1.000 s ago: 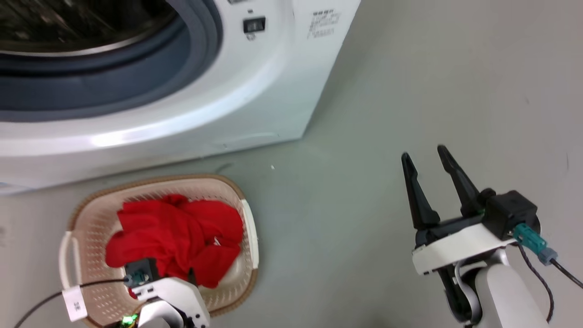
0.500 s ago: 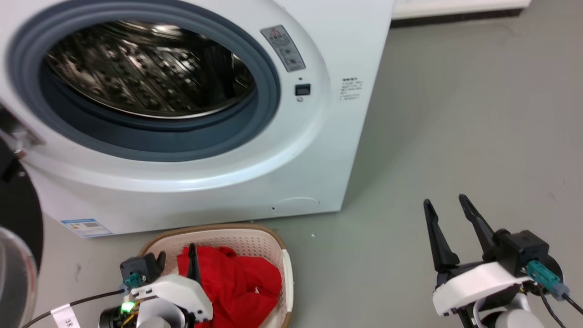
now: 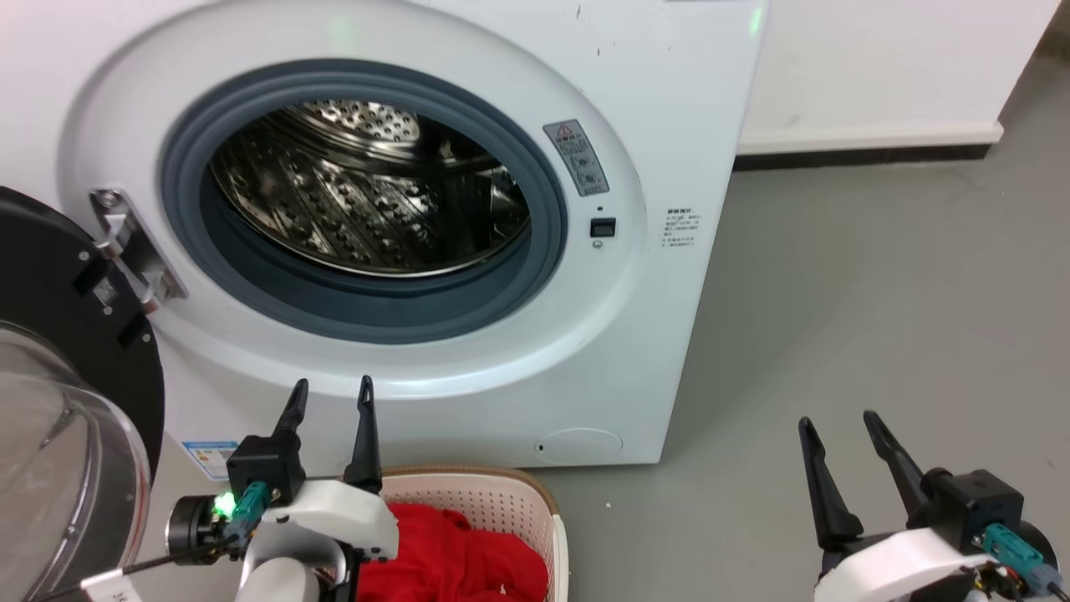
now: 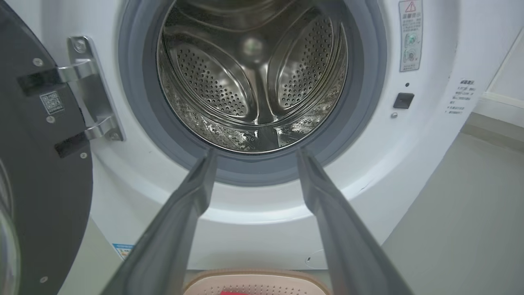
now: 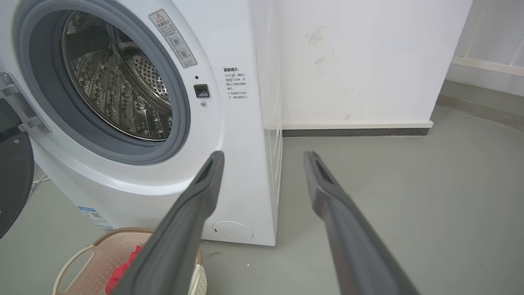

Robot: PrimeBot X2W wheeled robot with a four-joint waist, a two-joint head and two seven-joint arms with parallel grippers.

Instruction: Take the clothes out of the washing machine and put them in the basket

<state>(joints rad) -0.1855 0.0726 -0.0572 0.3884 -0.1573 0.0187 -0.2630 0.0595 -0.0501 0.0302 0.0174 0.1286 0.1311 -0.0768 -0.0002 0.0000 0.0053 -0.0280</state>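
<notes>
Washing machine (image 3: 694, 100) stands with its black-rimmed door (image 3: 58, 334) swung wide to the robot's left, leaving the porthole free to reach through. Its steel drum (image 3: 368, 192) looks bare of fabric, so unloading seems finished. Basket (image 3: 501, 493) sits on the floor (image 3: 836, 293) just before the machine's front, below the porthole, probably to keep the carry short. Red clothes (image 3: 451, 560) lie heaped inside it. Left gripper (image 3: 333, 385) hangs above the basket, fingers aimed up at the porthole, jaws parted, holding nothing. Right gripper (image 3: 838, 420) hovers well aside over the floor, jaws likewise parted.
</notes>
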